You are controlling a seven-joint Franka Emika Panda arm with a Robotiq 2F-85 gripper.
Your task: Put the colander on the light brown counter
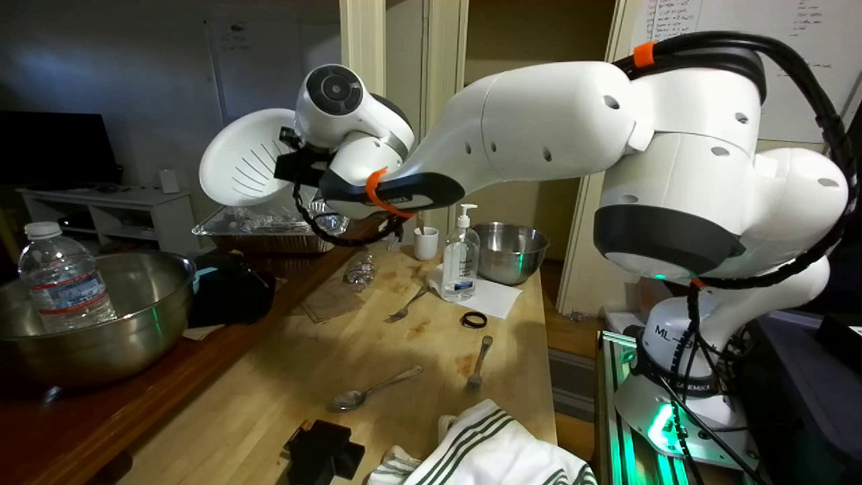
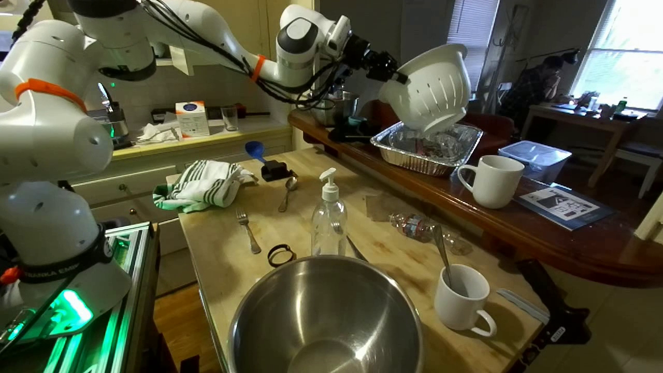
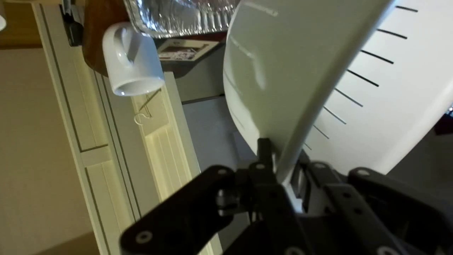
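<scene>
The white slotted colander (image 1: 242, 158) is held in the air, tilted on its side; it also shows in an exterior view (image 2: 435, 85). My gripper (image 2: 399, 76) is shut on the colander's rim. In the wrist view the colander (image 3: 283, 63) fills the upper right and its rim passes between the fingers (image 3: 283, 156). In an exterior view the colander appears above the foil tray (image 2: 424, 155) on the dark reddish-brown ledge (image 2: 559, 248). The light brown counter (image 1: 269, 377) lies lower, beside that ledge; it shows in both exterior views (image 2: 212, 233).
On the counter are a metal bowl (image 2: 326, 311), pump bottle (image 2: 329, 223), mug with a utensil (image 2: 461, 300), crushed bottle (image 2: 414, 228), forks, a spoon (image 1: 350, 401), black ring (image 1: 474, 319) and striped towel (image 1: 485, 451). The ledge holds another metal bowl (image 1: 135, 330) and a mug (image 2: 494, 181).
</scene>
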